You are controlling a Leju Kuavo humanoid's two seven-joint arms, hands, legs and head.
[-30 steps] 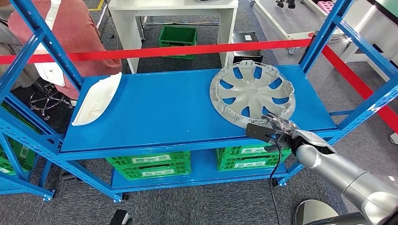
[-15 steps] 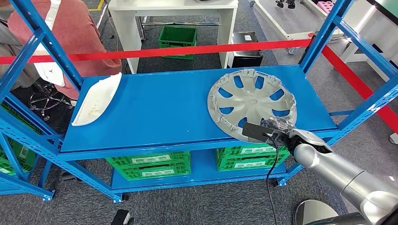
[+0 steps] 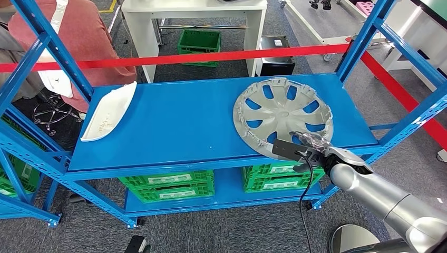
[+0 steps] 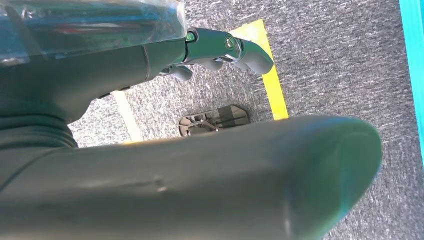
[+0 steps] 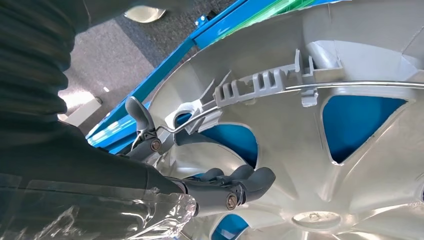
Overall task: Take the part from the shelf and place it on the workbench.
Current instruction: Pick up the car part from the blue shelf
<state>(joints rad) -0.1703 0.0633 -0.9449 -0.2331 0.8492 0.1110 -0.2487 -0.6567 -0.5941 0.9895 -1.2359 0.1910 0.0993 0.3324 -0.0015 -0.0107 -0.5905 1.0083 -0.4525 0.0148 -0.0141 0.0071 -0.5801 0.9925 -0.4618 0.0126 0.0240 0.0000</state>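
hand (image 5: 210,185) open at hubcap (image 3: 283,112) rim, fingers nearly straight

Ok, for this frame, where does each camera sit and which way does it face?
Head view: high on the body, looking forward and down at the blue shelf; right arm and right hand show at the wheel cover.
Left wrist view: behind the left hand, arm hanging, facing the carpet floor.
Right wrist view: behind the right hand, facing the wheel cover's ribbed inner side.
Head and right wrist views share wheel cover, hand and shelf.
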